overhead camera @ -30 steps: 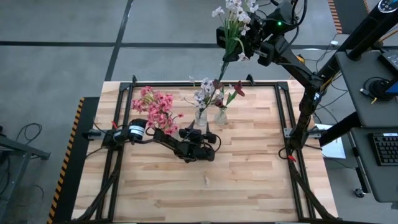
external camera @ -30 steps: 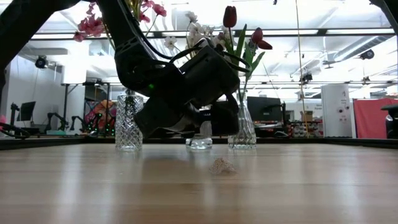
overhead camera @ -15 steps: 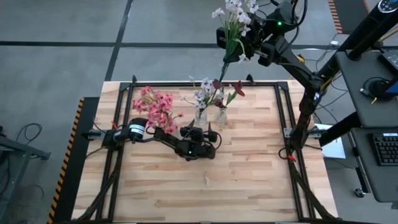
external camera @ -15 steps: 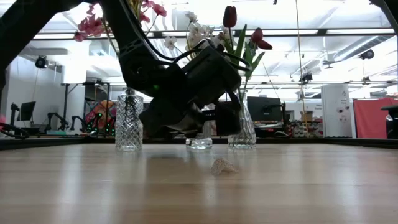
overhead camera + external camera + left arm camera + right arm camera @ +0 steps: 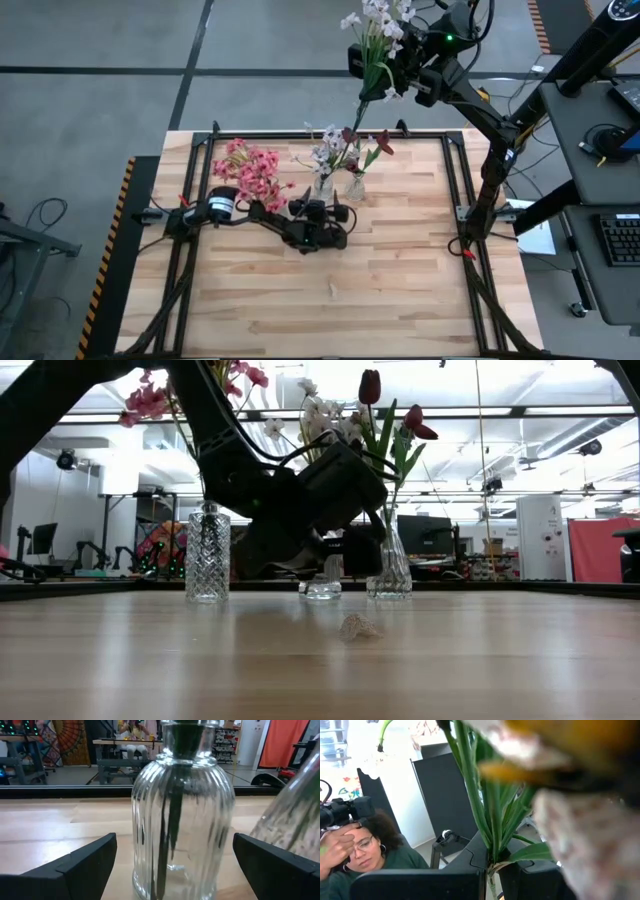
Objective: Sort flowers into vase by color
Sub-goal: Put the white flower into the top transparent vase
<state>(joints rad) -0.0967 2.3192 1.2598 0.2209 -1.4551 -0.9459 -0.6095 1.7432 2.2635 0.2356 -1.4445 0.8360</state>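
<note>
Three glass vases stand at the table's far middle. A cut-glass vase (image 5: 262,205) holds pink flowers (image 5: 250,172). A ribbed vase (image 5: 182,815) holds white-lilac flowers (image 5: 326,152). A third vase (image 5: 355,187) holds dark red tulips (image 5: 370,385). My left gripper (image 5: 320,208) lies low and level at the ribbed vase, open. Its fingers (image 5: 85,862) stand on either side of the vase, and I see no touch. My right gripper (image 5: 398,62) is raised high beyond the far edge, shut on a white-lilac flower (image 5: 378,18). My right gripper pinches the flower's green stem (image 5: 492,872) between its two fingers, below the leaves. The flower is lifted clear of everything. Its blossoms stand beyond the fingers and its cut end (image 5: 361,100) hangs free.
A small pale scrap (image 5: 332,290) lies on the bare wood nearer the front. Black frame rails (image 5: 455,190) run along the table's sides. A person with a camera (image 5: 355,845) sits beyond the table.
</note>
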